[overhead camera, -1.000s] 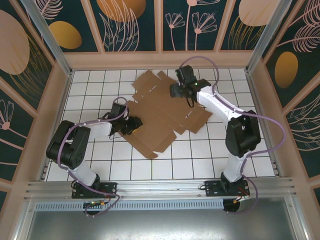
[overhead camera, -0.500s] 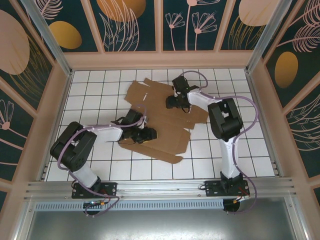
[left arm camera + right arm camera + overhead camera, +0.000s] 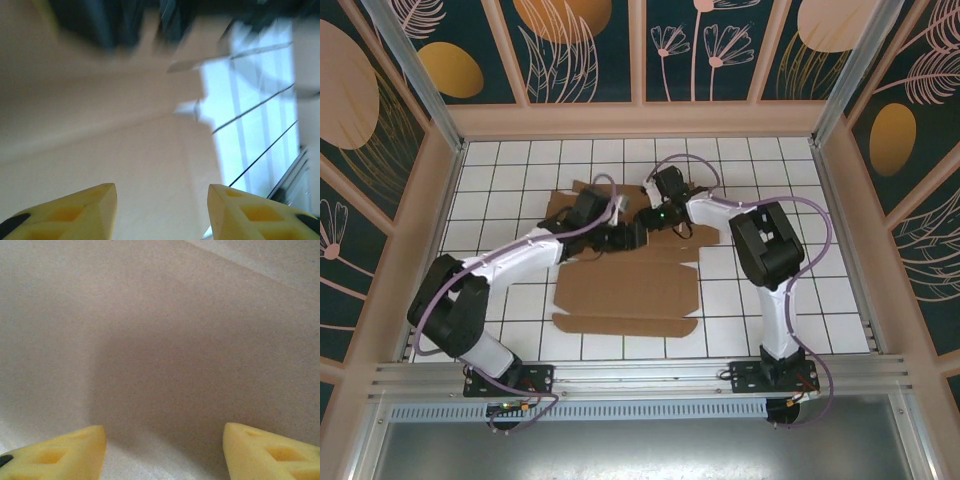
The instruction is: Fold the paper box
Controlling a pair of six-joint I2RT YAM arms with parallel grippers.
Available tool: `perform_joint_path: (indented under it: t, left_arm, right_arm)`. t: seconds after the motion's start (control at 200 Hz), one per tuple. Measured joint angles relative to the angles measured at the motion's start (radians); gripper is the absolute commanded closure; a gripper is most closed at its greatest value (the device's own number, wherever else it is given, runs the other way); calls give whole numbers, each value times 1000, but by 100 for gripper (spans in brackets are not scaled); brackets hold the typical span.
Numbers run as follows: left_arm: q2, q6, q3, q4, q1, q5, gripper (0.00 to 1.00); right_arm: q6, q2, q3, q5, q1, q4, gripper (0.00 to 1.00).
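The paper box (image 3: pixel 630 290) is a flat brown cardboard sheet with flaps and creases, lying mid-table with its long edges square to the tile lines. Its far part lies under both grippers. My left gripper (image 3: pixel 631 237) reaches in from the left over the sheet's middle. In the left wrist view its yellow fingertips (image 3: pixel 162 200) stand apart above bare cardboard (image 3: pixel 125 150), holding nothing. My right gripper (image 3: pixel 649 214) hangs just behind it over the far flaps. In the right wrist view it (image 3: pixel 165 445) is open, close to a plain cardboard face (image 3: pixel 175 340).
White tiled table (image 3: pixel 790 190) lies around the sheet, with free tiles to the right and left. Wooden walls (image 3: pixel 640 120) close the far side and both flanks. An aluminium rail (image 3: pixel 640 375) runs along the near edge by the arm bases.
The cardboard has turned and slid left and nearer, from skewed to square with the tiles. Both grippers moved toward the centre; the left arm stretched out to the right.
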Motion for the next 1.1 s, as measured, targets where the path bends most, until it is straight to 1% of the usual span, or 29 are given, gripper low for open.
perform_joint_path:
  t: [0.09, 0.195, 0.245, 0.305, 0.37, 0.44, 0.515, 0.58, 0.721, 0.776, 0.851, 1.101]
  left_arm:
    - [0, -13, 57, 13, 71, -10, 57]
    - [55, -35, 116, 14, 141, -20, 63]
    - [106, -37, 154, 14, 152, -23, 68]
    - [180, -49, 201, 17, 153, -25, 76]
    - [262, -55, 246, 13, 149, -30, 85]
    - [339, -60, 286, -7, 147, -39, 90]
    - [389, -64, 302, -30, 146, -54, 91]
    - [408, -64, 302, -54, 146, -74, 90]
    - [435, -64, 302, -66, 148, -96, 90]
    - [447, -64, 302, -66, 149, -98, 90]
    - [460, -64, 297, -65, 149, -105, 89]
    - [487, -76, 264, -49, 155, -108, 89]
  right_arm:
    - [16, -32, -47, -60, -1, 26, 37]
    - [54, -97, -103, -148, -42, 46, 37]
    - [69, -132, -111, -187, -72, 56, 38]
    - [84, -177, -111, -229, -109, 87, 40]
    - [105, -226, -111, -257, -146, 119, 44]
    - [141, -261, -110, -268, -179, 145, 47]
    - [181, -271, -109, -257, -211, 159, 47]
    - [217, -264, -100, -220, -236, 148, 47]
    - [267, -194, -20, -133, -272, 86, 42]
    - [282, -149, 24, -112, -278, 59, 39]
    - [293, -87, 77, -88, -280, 29, 38]
    - [322, 47, 166, -41, -280, -53, 40]
